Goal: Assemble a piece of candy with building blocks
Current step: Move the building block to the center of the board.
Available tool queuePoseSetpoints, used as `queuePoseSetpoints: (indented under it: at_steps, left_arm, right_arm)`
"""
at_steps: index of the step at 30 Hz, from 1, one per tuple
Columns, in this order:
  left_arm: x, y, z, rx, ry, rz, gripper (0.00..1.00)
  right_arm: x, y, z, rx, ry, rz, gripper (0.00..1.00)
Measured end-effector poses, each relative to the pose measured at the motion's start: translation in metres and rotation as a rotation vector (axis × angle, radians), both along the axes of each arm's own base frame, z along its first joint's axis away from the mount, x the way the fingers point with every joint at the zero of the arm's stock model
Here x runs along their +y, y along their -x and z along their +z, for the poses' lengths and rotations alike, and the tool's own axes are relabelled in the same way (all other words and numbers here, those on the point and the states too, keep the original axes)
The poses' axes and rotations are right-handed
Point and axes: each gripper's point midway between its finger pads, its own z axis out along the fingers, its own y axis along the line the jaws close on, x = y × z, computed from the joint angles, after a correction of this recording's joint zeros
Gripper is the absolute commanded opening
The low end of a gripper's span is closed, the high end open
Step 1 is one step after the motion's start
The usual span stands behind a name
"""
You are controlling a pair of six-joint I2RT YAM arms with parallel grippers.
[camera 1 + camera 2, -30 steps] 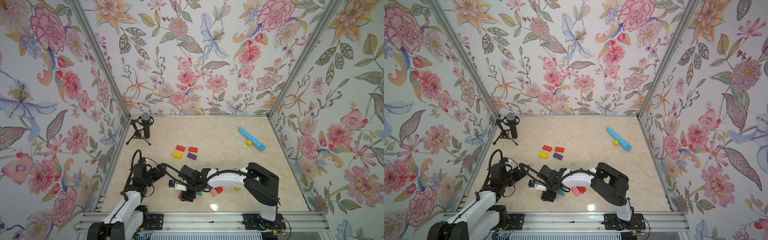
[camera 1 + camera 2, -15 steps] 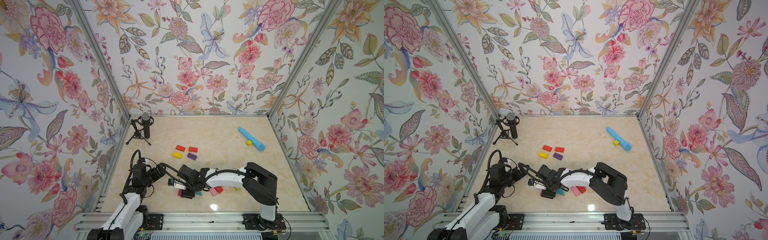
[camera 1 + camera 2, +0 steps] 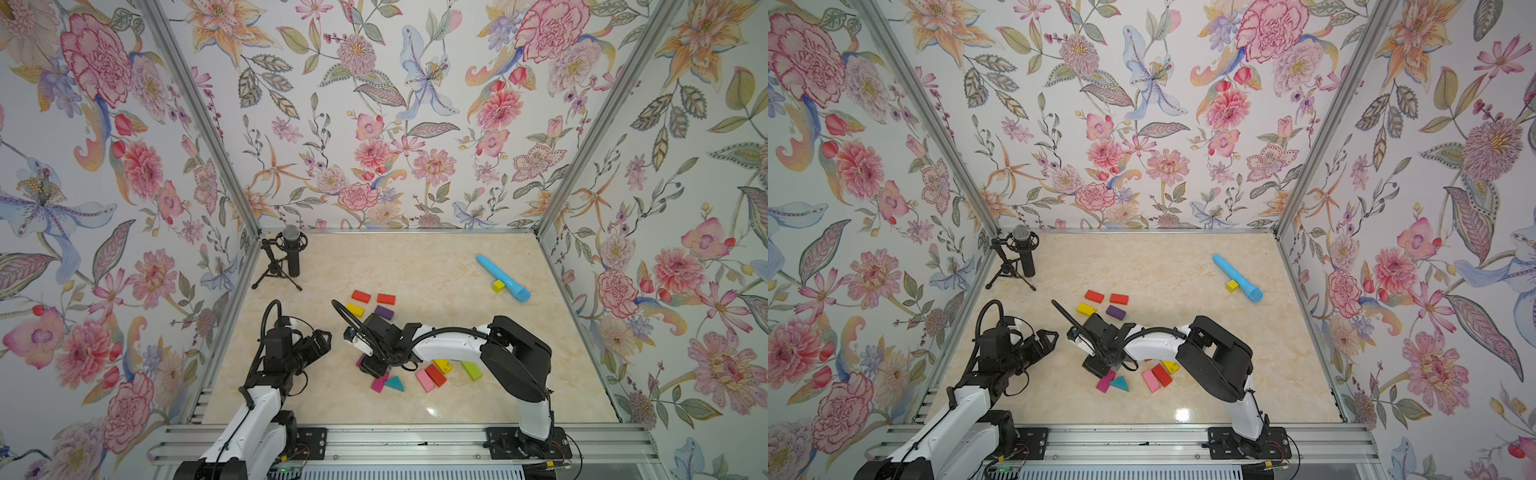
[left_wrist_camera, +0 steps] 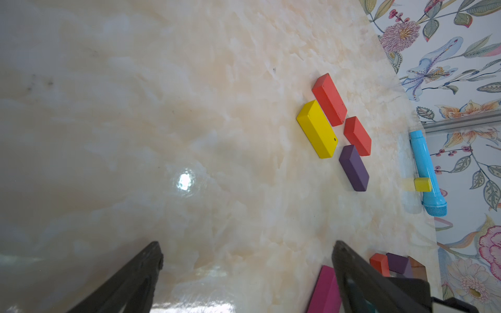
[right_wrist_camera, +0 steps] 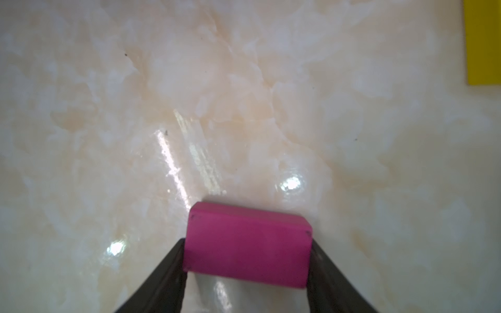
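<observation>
Magenta brick: we see the magenta brick (image 5: 248, 238) caught along its length between the two fingers of the right gripper (image 5: 247, 260), low over the table (image 3: 415, 266) at the near middle. We cannot tell whether it has left the surface.
Right pincer: about half closed, both fingers pressed on the brick's end faces. We judge this grip keeps the broad face level for laying down.
Started group: the left red brick (image 3: 361, 296), right red brick (image 3: 386, 299), yellow brick (image 3: 355, 309) and purple brick (image 3: 384, 312) lie flat in two close rows just beyond the right gripper. We take this for the candy's beginning, so the held piece probably belongs beside it.
Loose stock: a magenta wedge (image 3: 379, 383), teal wedge (image 3: 394, 384), pink brick (image 3: 424, 380) and green brick (image 3: 472, 370) lie scattered on the near side by the right arm, within its reach.
Left pincer: the left gripper (image 4: 247, 244) hangs wide and empty left of the work, touching nothing, likely kept out of the way.
Far right: a small yellow block (image 3: 498, 286) sits against the light-blue tube (image 3: 503, 278), well apart.
Far left: a microphone (image 3: 291, 249) on its tripod.
</observation>
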Motion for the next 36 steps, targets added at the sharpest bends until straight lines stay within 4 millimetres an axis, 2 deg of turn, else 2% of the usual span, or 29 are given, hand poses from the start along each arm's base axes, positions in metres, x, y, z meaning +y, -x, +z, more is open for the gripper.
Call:
queuePoseSetpoints:
  at_steps: [3,9,17,23,29,36]
  left_arm:
    - [0.0,-0.001,0.003,-0.003,-0.005,-0.005,0.99]
    - [0.0,-0.005,0.008,-0.015,-0.011,-0.01,0.99]
    - [0.001,-0.004,0.007,-0.007,-0.012,-0.007,0.99]
    - [0.005,-0.005,0.008,-0.013,-0.01,0.009,0.99]
    - [0.009,-0.005,0.007,-0.007,-0.007,0.022,0.99]
    - [0.01,-0.005,0.007,-0.007,-0.007,0.028,0.99]
  right_arm:
    - [0.002,-0.004,0.001,0.007,-0.002,-0.037,0.8]
    - [-0.002,-0.005,0.001,-0.004,0.024,-0.013,0.84]
    - [0.006,-0.02,0.012,-0.015,-0.017,0.157,0.83]
    - [0.015,-0.015,0.02,0.055,-0.099,0.284,0.81]
    - [0.017,0.002,0.006,0.125,-0.094,0.367,0.77]
    - [0.012,-0.002,0.002,0.087,-0.056,0.366,0.73]
